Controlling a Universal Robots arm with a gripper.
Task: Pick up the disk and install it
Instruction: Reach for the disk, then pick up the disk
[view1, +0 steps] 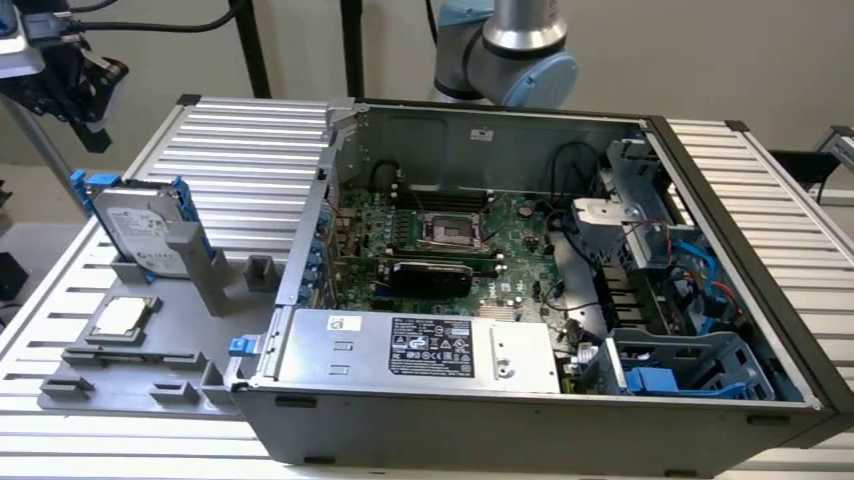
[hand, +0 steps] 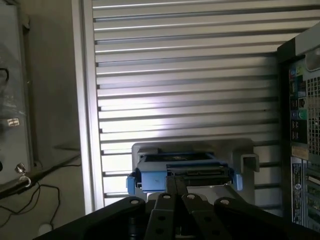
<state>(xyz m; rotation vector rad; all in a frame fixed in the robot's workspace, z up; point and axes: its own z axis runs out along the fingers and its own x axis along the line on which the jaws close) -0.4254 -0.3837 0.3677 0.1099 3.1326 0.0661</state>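
1. Silver-grey metal with a white label and bright blue rails on its sides: this is the disk (view1: 138, 225). It stands on its edge in a slot of the grey fixture (view1: 127, 385), leaning a little, at the exterior view's left.
2. In the wrist view I look onto the disk's upper edge. I see its dark connector strip, a blue rail end on each side, and the grey walls of the fixture around it.
3. My gripper (hand: 176, 181) has its two thin fingers pressed together, and nothing is between them.
4. In the exterior view the dark head of my tool hangs above the disk, clearly apart from it. The disk is not held and it is not yet in the computer.
5. A small square silver chip (view1: 120, 315) lies flat on the same fixture, near the foot of the disk's slot.
6. The fixture rests on the slatted aluminium table (view1: 254, 140), just beside the open computer case (view1: 494, 125), which is toward the exterior view's right.
7. Inside the case I see:
   - the green motherboard (view1: 447, 225);
   - a large silver box (view1: 420, 345) with a black-white label along the near wall;
   - a blue-grey drive cage (view1: 687, 365) in the near corner on the exterior view's right.
8. One grey joint of the arm (view1: 514, 50) stands behind the case.
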